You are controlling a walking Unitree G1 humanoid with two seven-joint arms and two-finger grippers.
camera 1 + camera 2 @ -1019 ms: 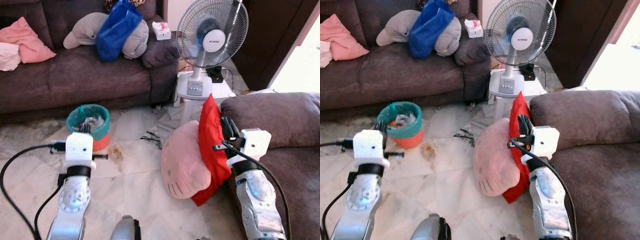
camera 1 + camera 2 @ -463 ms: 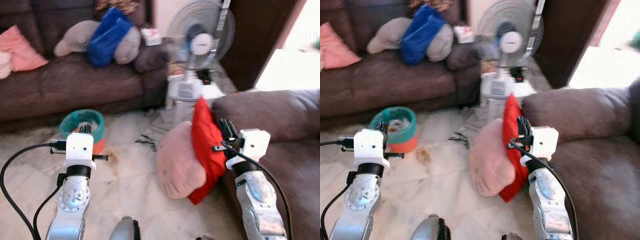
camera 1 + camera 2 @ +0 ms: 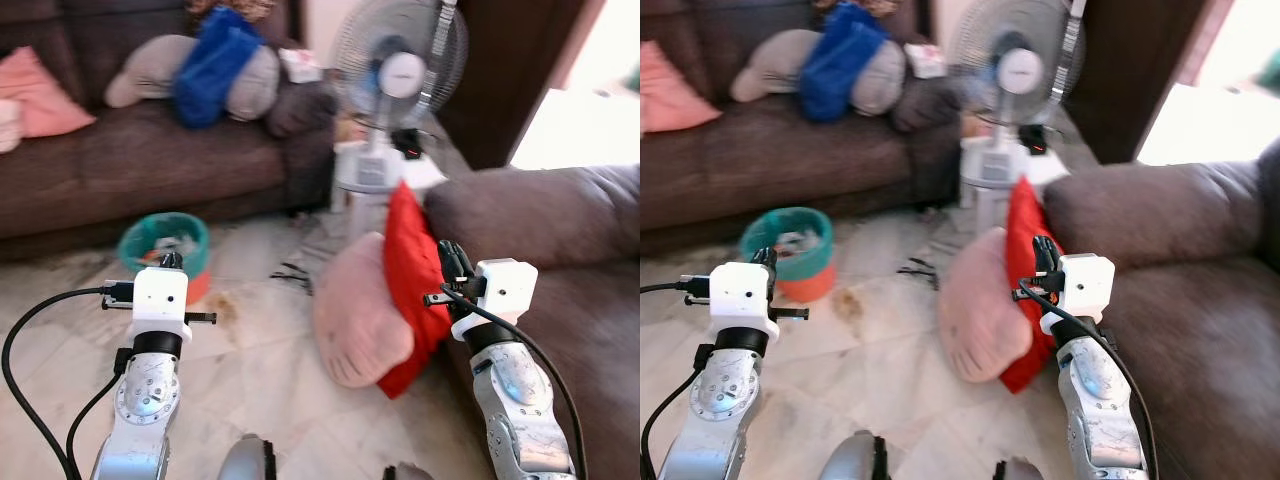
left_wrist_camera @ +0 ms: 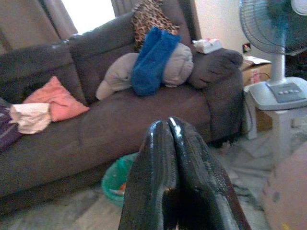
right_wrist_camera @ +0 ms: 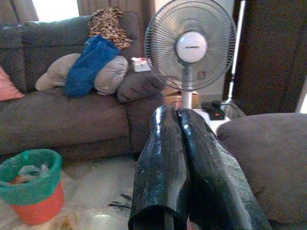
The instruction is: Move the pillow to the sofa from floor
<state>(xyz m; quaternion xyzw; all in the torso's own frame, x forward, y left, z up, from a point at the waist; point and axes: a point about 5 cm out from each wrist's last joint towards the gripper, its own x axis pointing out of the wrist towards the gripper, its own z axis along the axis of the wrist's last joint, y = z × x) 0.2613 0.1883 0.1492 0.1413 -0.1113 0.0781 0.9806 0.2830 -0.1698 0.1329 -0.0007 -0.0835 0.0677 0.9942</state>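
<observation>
Two pillows stand on edge on the pale floor (image 3: 270, 350), leaning against the front of the near brown sofa (image 3: 560, 225) at the robot's right: a pink pillow (image 3: 360, 315) with a face drawn on it, and a red pillow (image 3: 412, 285) squeezed between it and the sofa's arm. The red one's top corner rises just past the top edge of that arm.

The right gripper (image 3: 447, 262) is raised in the air, clear of the red pillow — in the right wrist view its two black fingers (image 5: 165, 167) lie flat together with no gap, and nothing shows between them, so no cloth is pinched. The left gripper (image 3: 170, 262) is raised over the bare floor, well apart from both pillows; its fingers (image 4: 158, 177) are likewise pressed together and hold nothing.

A second brown sofa (image 3: 150, 160) runs along the far wall. On it lie one salmon cushion (image 3: 40, 95) at its left end, one grey pillow (image 3: 170, 65) with a blue cloth (image 3: 215, 60) draped over it, and a small white box (image 3: 300, 65) on the right arm. One teal-lined bin (image 3: 165, 245) stands on the floor by that sofa's front edge — and one white standing fan (image 3: 400, 70) stands between the two sofas.
</observation>
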